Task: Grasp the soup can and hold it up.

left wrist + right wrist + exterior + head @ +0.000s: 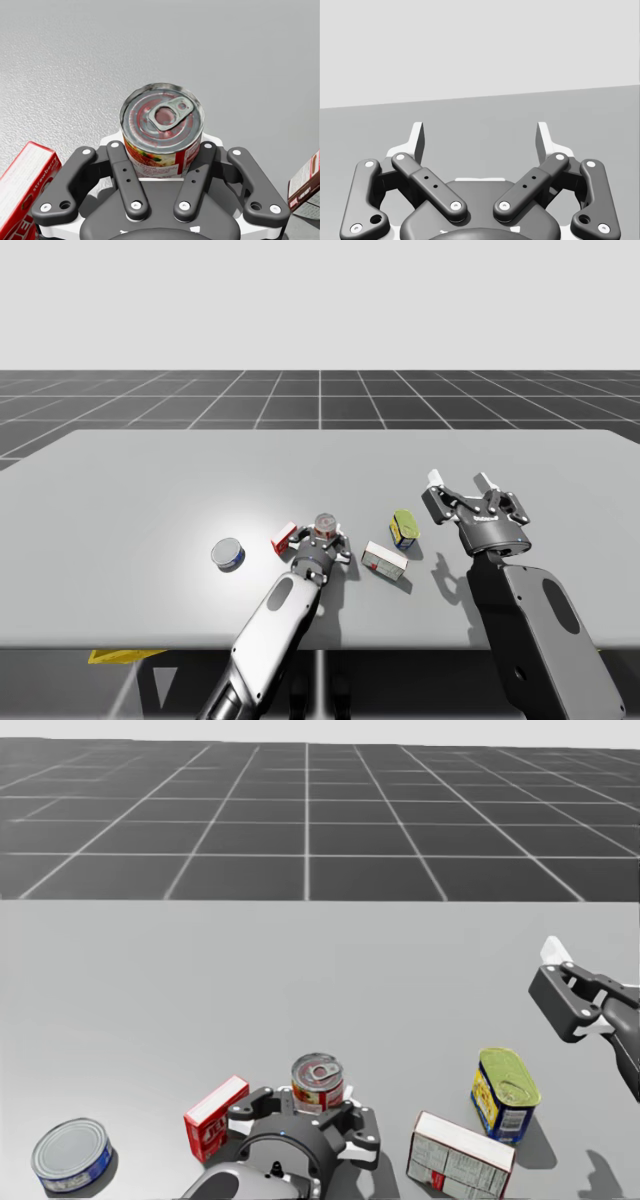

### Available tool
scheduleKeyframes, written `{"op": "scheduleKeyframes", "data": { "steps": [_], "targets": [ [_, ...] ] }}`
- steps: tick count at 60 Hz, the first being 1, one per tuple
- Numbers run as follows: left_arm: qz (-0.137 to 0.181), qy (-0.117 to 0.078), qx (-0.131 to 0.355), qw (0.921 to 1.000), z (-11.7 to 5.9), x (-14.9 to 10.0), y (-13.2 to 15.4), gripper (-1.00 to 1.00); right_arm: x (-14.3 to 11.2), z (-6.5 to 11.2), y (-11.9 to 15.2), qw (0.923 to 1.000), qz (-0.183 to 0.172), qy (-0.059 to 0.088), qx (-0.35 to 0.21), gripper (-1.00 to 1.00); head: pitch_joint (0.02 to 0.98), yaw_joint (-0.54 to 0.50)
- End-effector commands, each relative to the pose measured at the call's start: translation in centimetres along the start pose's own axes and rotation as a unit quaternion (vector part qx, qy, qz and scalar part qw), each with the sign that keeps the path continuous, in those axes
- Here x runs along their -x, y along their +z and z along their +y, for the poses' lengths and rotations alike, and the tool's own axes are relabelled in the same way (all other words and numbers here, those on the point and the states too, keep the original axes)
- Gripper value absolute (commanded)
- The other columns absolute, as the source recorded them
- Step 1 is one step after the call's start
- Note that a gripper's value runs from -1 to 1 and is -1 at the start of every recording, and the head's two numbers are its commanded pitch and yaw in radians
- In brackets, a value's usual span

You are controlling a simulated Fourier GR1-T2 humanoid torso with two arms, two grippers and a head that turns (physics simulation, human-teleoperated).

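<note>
While my left arm reaches in over the near edge of the table (pixel 150 490), the soup can (pixel 162 130) stands upright between the fingers (pixel 209 145) of my left gripper (pixel 312 1108), its pull-tab lid facing up. Both fingers press the can's red label from opposite sides, so this gripper is clenched around it; I cannot tell whether the can's base rests on the table or hangs just above it. My right gripper (pixel 480 137) hovers over the table's right part, well apart from everything, its jaws spread wide with nothing between them. Across the grey tabletop, a flat blue-labelled can (pixel 228 554) sits farthest left, apart from the rest. A red box (pixel 215 1116) lies just beside the left gripper on its left. To the gripper's right lies a white box (pixel 462 1152), and behind that stands an oblong yellow-green can (pixel 505 1093). Beyond the table stretches a dark floor (pixel 320 395) ruled with a pale grid, under a plain light-grey backdrop.
</note>
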Motion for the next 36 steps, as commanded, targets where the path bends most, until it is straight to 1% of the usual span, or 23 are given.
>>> {"op": "scheduleKeyframes", "data": {
  "steps": [1,2,9,17,23,25,28,29,36],
  "targets": [
    [0.009,-0.013,0.043,0.9990,-0.2,0.7,-0.2,1.00,0.0,-0.1,0.0,1.0000,0.000,0.000,0.001,-1.00,0.498,-0.02],
    [0.009,-0.014,0.043,0.9989,-0.3,0.7,-0.2,1.00,0.0,-0.1,0.0,1.0000,0.000,0.000,0.001,-1.00,0.477,-0.03],
    [0.006,-0.018,0.044,0.9988,-0.3,0.8,-0.2,0.98,0.1,-0.1,0.0,1.0000,0.000,0.000,0.001,-1.00,0.430,-0.02],
    [-0.005,-0.024,0.044,0.9987,-0.5,0.6,0.0,0.98,0.1,-0.1,-0.1,1.0000,0.000,0.000,0.001,-1.00,0.428,-0.02],
    [-0.029,-0.034,0.050,0.9978,-0.6,-0.8,0.9,0.99,0.1,-0.1,0.0,1.0000,0.000,0.001,0.001,-1.00,0.430,-0.02],
    [-0.042,-0.036,0.050,0.9972,-0.5,-1.7,1.4,1.00,0.1,-0.1,-0.1,1.0000,0.001,0.000,0.002,-1.00,0.433,-0.02],
    [-0.050,-0.039,0.051,0.9967,-0.5,-2.3,1.8,0.98,0.1,-0.1,-0.1,1.0000,0.001,0.001,0.002,-1.00,0.434,-0.02],
    [-0.057,-0.044,0.052,0.9960,-0.5,-2.9,2.2,1.00,0.2,-0.1,-0.1,1.0000,0.001,0.001,0.001,-1.00,0.436,-0.02],
    [-0.077,-0.051,0.055,0.9942,-0.3,-4.7,3.4,1.00,0.2,-0.1,-0.1,1.0000,0.001,0.000,0.001,-1.00,0.437,-0.02]
  ]
}}
